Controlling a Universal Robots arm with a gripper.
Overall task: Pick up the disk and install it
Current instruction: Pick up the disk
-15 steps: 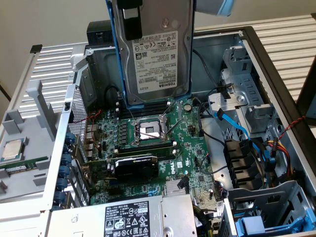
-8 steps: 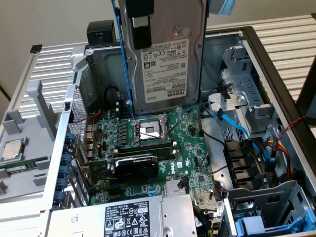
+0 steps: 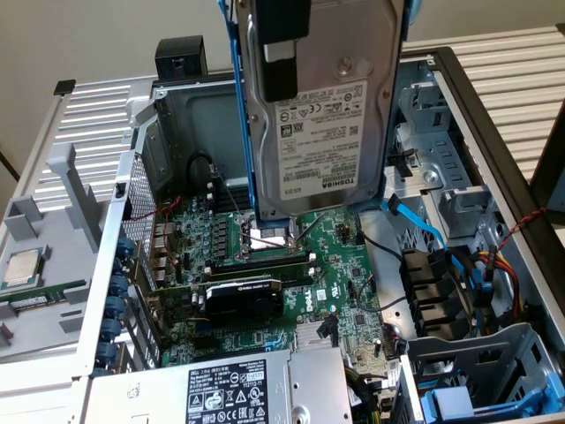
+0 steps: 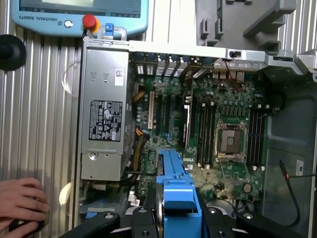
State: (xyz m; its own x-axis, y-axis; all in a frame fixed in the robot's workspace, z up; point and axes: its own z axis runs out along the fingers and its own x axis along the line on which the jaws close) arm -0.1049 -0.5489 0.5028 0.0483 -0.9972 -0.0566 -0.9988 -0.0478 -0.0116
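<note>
Above the open computer case (image 3: 190,124), the disk (image 3: 322,132) hangs upright. The tool (image 4: 178,218) pinches it, seemingly by its blue frame (image 4: 176,191).

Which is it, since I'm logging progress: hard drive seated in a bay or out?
Out: the gripper holds the hard drive upright in the air above the motherboard.

Here's the disk (image 3: 322,106): bare silver-grey metal, a dull, faintly grainy finish. The label (image 3: 320,141) on its face is flat white printed paper. Its carrier frame (image 3: 237,106) is smooth blue plastic with a slight gloss. The motherboard (image 3: 340,291) is green lacquered board with a soft sheen. The power supply (image 4: 105,114) is plain grey sheet metal, matt, with a printed sticker. The case wall (image 3: 190,119) is bare steel. The table (image 4: 39,124) is ribbed, satin metal. The CPU chip (image 3: 22,265) has a bright metal lid.
</note>
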